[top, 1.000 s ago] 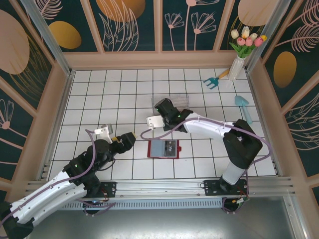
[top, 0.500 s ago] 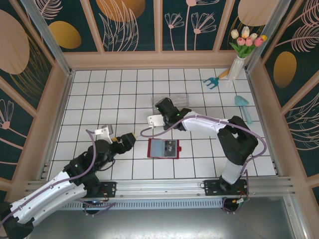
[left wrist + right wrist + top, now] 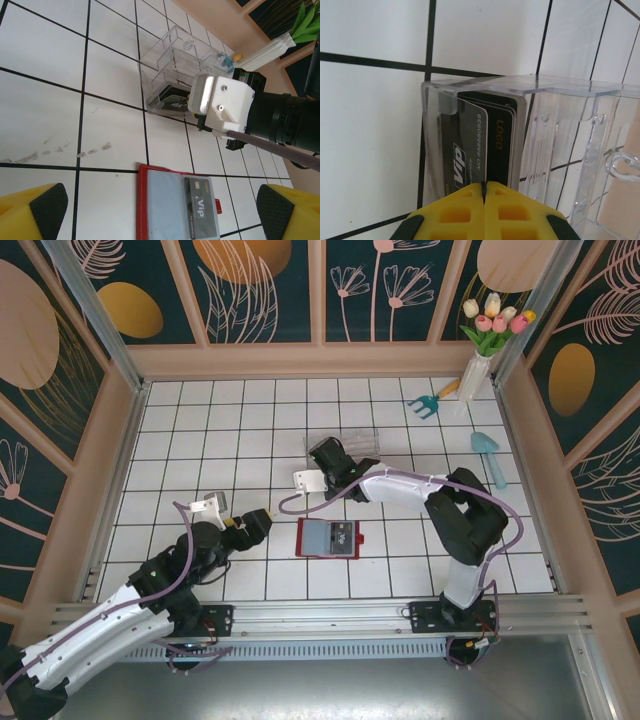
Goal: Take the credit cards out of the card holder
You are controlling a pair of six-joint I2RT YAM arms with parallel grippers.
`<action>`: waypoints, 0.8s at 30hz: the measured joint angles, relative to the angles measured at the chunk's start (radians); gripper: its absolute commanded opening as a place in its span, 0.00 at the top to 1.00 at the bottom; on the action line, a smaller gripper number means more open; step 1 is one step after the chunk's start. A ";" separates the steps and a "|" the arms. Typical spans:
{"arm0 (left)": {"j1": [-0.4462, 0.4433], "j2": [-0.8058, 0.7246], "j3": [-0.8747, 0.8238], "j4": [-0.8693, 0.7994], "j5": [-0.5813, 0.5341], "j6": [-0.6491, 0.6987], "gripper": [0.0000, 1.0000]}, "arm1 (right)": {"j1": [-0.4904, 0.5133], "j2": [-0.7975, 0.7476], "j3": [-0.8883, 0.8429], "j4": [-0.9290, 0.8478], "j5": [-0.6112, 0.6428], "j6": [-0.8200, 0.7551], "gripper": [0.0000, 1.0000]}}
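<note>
Your right claw (image 3: 484,194) has its yellow fingers pressed flat together, tips right at the near edge of the black cards (image 3: 480,145) standing in the clear tray (image 3: 570,130). You cannot tell whether one is pinched. Your left claw (image 3: 255,522) is spread wide, holding nothing, hovering just beside the open red card holder (image 3: 328,538). It lies flat on the tiled table (image 3: 200,430), a dark grey VIP card (image 3: 201,207) tucked in its tab-side pocket.
</note>
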 measured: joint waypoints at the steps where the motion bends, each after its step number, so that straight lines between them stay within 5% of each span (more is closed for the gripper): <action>1: 0.000 -0.002 -0.002 0.000 0.000 0.000 0.01 | -0.001 0.002 0.000 0.006 0.002 0.002 0.92; 17: 0.000 -0.023 -0.026 0.000 0.001 0.000 0.01 | -0.001 0.021 0.012 0.066 0.050 0.044 0.86; 24: 0.000 -0.023 -0.032 0.001 0.003 0.000 0.02 | -0.001 0.021 0.012 0.070 0.053 0.058 0.73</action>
